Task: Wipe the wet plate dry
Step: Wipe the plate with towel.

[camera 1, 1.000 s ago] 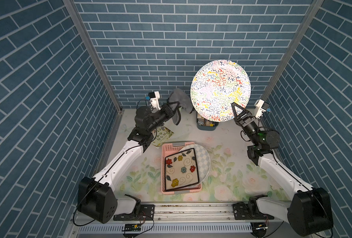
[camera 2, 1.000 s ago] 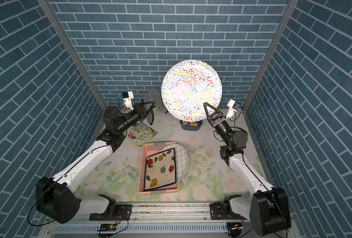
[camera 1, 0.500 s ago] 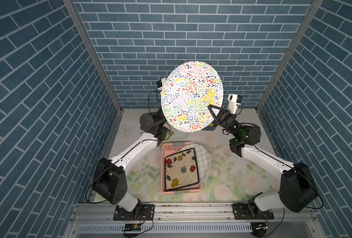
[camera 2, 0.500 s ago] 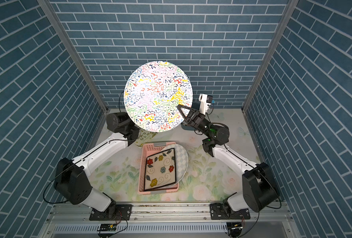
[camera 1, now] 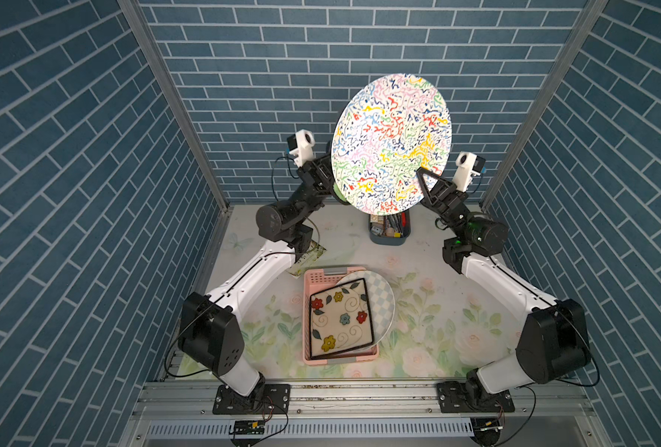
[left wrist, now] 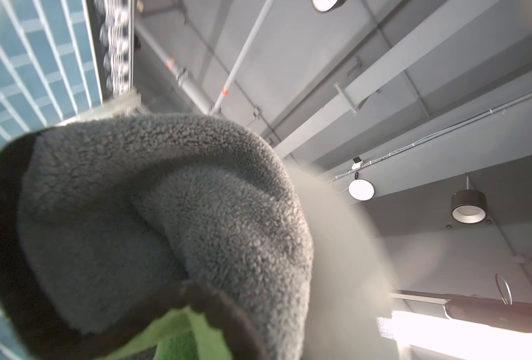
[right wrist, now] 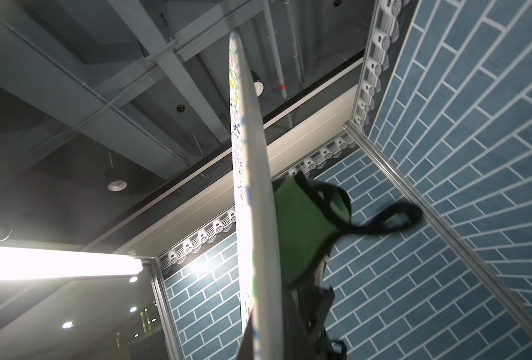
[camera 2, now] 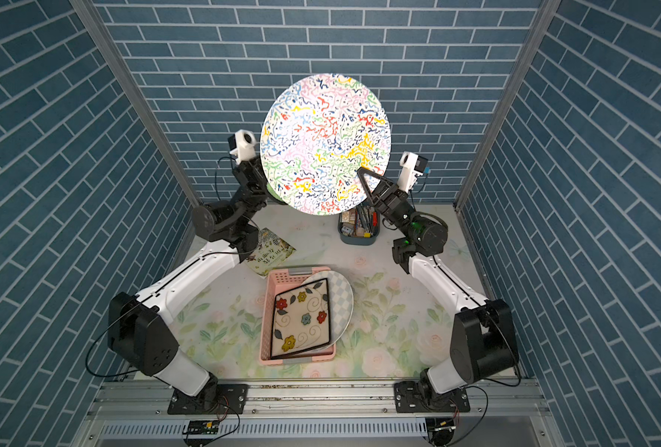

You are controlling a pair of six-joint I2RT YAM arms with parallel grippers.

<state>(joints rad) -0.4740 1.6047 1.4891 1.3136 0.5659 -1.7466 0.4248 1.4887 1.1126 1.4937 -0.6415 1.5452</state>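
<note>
Plate (camera 1: 393,143) high over the bin (camera 1: 389,234), cloth (right wrist: 302,224) behind it, basket (camera 1: 313,276) in front

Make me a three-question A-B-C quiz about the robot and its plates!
1. Where is the fluffy grey and green cloth?
A. behind the round squiggle-patterned plate
B. on the floor
C. in a drawer

2. How many plates lie in the pink plastic basket?
A. one
B. two
C. four

3. What is the right tool doing?
A. hanging open
B. gripping the round plate's rim
C. holding a spoon

Answers:
1 A: the right wrist view shows it against the plate's back.
2 B: a square flowered plate lies over a round checked plate.
3 B: it pinches the raised plate's edge.
</note>
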